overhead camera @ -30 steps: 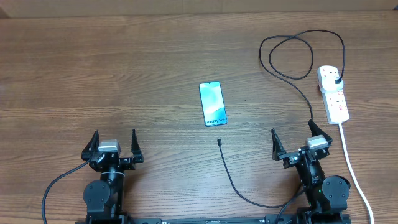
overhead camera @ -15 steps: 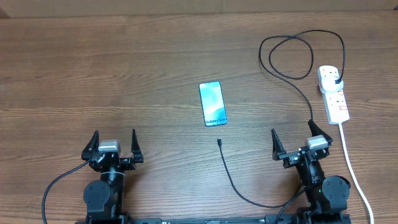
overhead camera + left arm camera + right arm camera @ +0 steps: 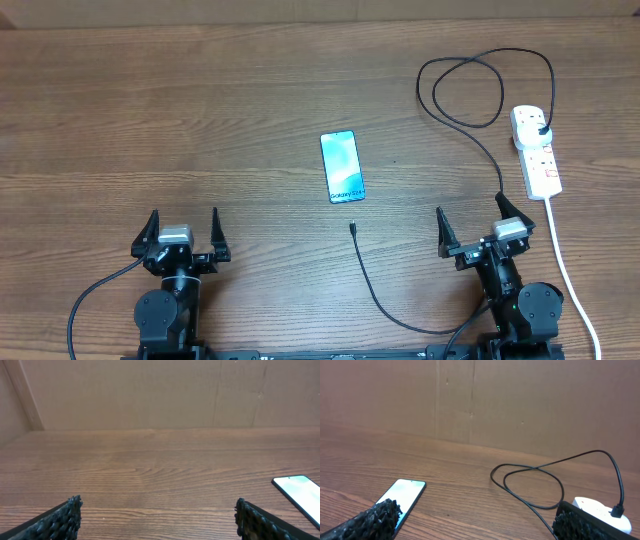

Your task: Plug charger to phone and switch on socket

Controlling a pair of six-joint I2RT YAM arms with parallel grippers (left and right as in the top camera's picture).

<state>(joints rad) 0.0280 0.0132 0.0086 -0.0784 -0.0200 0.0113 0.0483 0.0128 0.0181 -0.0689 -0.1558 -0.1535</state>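
Observation:
The phone (image 3: 341, 166) lies flat mid-table, its light blue screen up; it also shows in the left wrist view (image 3: 299, 491) and the right wrist view (image 3: 401, 497). The black charger cable (image 3: 468, 118) loops at the back right; its black plug (image 3: 541, 129) sits in the white socket strip (image 3: 537, 152), and its small connector (image 3: 353, 227) lies on the table just in front of the phone. My left gripper (image 3: 182, 231) is open and empty at the front left. My right gripper (image 3: 472, 224) is open and empty at the front right, near the strip.
The strip's thick white cord (image 3: 570, 280) runs down the right edge past my right arm. The charger cable (image 3: 390, 305) curves along the front between the arms. A brown wall (image 3: 150, 390) stands behind the table.

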